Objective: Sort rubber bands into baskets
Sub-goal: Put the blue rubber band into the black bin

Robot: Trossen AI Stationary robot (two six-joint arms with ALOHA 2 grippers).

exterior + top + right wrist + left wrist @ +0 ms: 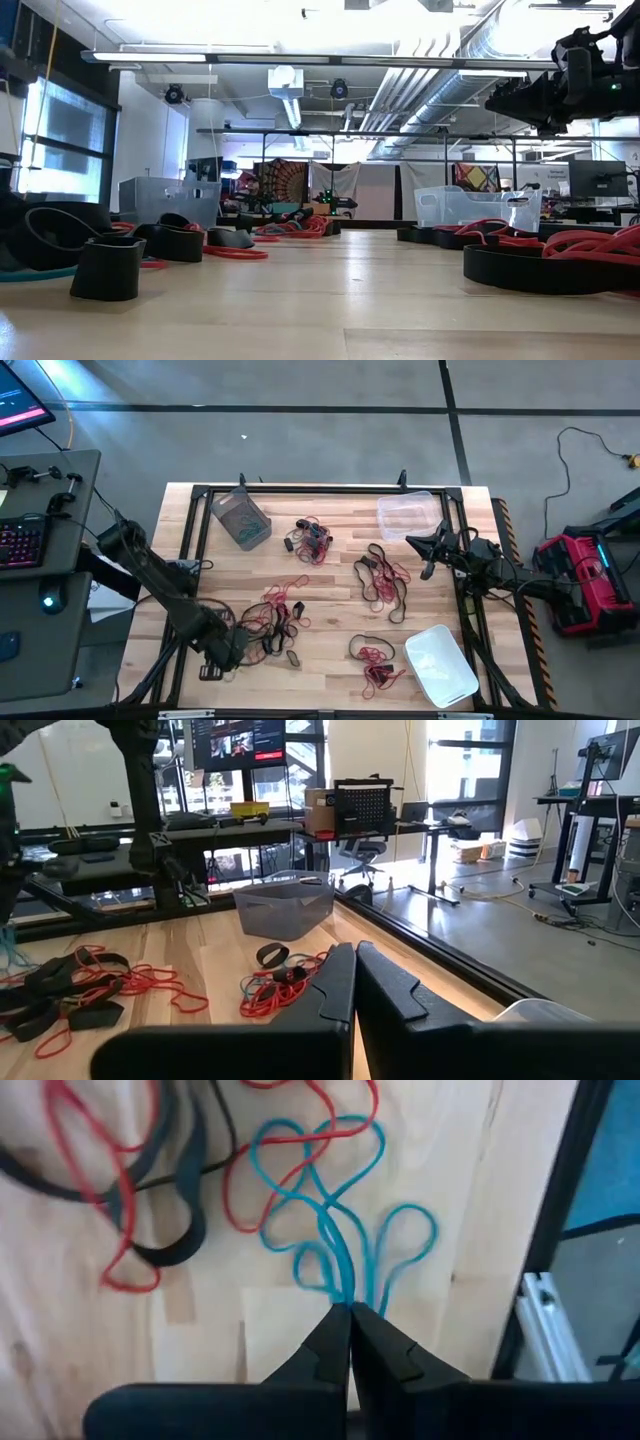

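Note:
Red, black and teal-blue rubber bands lie in loose heaps on the wooden table, at the near left (278, 615), far middle (310, 538), right of middle (383, 582) and near right (375, 660). Three baskets stand on it: a grey-tinted one (241, 517) far left, a clear one (406, 515) far right, a whitish one (440, 665) near right. My left gripper (350, 1308) points down over the near-left heap (238, 647), shut on a bunch of teal-blue bands (335, 1210). My right gripper (353, 960) is shut on nothing and held level above the table's right side (427, 550). My left gripper pinches the teal-blue bands between its two fingertips where several strands run together (345, 1285). The fingers come from above, pointing down. The loops fan out below the tips, and the largest crosses a red band (300, 1140) on the wood. Whether the loops hang clear of the table I cannot tell.
A black frame (330, 490) runs around the table's edges. Black and red bands (150, 1190) lie right beside the held bunch. A desk with a keyboard (22, 540) stands off the table's left, and a red device (585, 575) off its right.

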